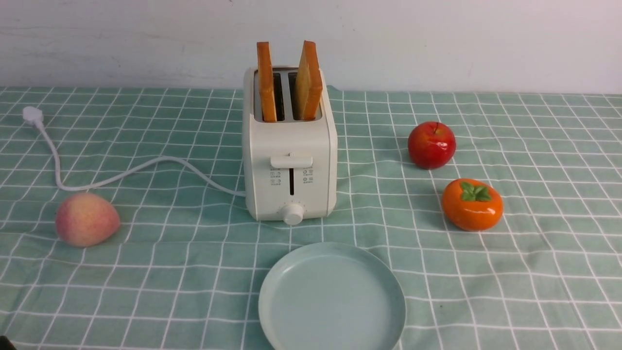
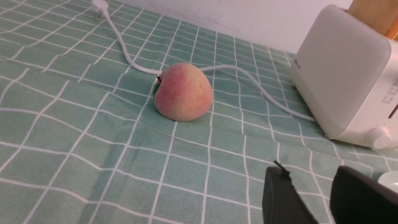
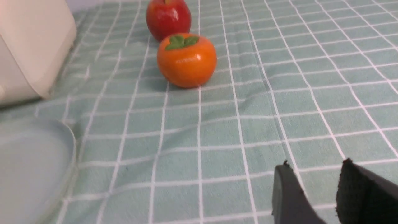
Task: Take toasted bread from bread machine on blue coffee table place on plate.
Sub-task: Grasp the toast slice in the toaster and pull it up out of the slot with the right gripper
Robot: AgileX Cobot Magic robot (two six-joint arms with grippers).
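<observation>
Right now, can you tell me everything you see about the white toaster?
The toaster is a white, smooth, plastic-looking box with rounded corners, standing upright on the green checked cloth. Its front shows a slide lever, small printed marks and a round knob. Two slots on top hold toast: the left slice upright, the right slice leaning. A white cord runs from its side, unplugged. The plate lies in front, apart.

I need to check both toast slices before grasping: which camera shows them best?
The front view: both slices of toasted bread stand exposed in the bread machine. The left wrist view catches only a corner above the machine; the right wrist view shows no toast.
</observation>
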